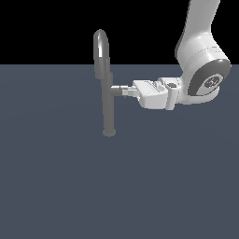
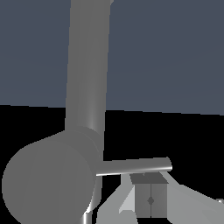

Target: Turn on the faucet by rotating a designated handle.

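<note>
Faucet (image 1: 107, 93) stands upright on a flat, dark slate-blue floor (image 1: 56, 186), its round base resting on the surface and its arched spout rising against a plain black background (image 1: 46, 28). A short handle (image 1: 117, 87) juts from the column toward the exterior view's right. The white arm reaches in level from that side, its gripper (image 1: 125, 91) at the handle's tip. In the wrist view the fingers (image 2: 151, 199) sit pressed together just beside the thin lever rod (image 2: 135, 166).
</note>
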Motion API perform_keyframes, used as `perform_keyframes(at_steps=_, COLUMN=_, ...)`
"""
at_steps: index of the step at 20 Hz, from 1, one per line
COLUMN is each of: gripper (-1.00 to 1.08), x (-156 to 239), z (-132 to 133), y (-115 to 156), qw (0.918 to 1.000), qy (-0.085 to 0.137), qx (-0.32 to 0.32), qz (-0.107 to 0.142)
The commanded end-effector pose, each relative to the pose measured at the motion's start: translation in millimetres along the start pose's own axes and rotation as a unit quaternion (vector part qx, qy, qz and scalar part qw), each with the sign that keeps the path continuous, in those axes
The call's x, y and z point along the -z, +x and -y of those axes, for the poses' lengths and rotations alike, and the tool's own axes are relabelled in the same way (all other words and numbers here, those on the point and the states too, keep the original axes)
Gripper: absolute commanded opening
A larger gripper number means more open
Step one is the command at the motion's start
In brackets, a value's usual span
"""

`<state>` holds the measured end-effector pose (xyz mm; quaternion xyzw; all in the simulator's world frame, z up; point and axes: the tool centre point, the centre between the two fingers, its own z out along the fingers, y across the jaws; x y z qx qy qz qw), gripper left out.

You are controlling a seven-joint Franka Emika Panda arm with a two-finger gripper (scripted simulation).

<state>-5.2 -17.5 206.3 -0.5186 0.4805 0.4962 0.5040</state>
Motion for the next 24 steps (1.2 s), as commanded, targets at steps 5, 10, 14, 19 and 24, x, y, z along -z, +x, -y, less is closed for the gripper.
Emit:
perform_keyframes(at_steps=5, gripper=-1.00, x=0, z=1, y=41, qw=0.9998, qy=0.002, qx=-0.019, qz=0.000)
perform_keyframes(at_steps=10, gripper=-1.00, x=0, z=12, y=17, qw=1.0000, qy=-0.003, qx=0.006, qz=0.003)
perform_keyframes(at_steps=14, gripper=-1.00, x=0, z=18, y=34, qw=1.0000, qy=-0.001, qx=-0.004, qz=0.002)
perform_keyframes(at_steps=19, gripper=-1.00, x=0, z=24, y=55, qw=0.9999, qy=0.001, qx=-0.015, qz=0.001)
perform_keyframes(at_steps=24, gripper=-1.00, x=0, z=28, y=72, qw=0.9997, qy=0.003, qx=-0.024, qz=0.000)
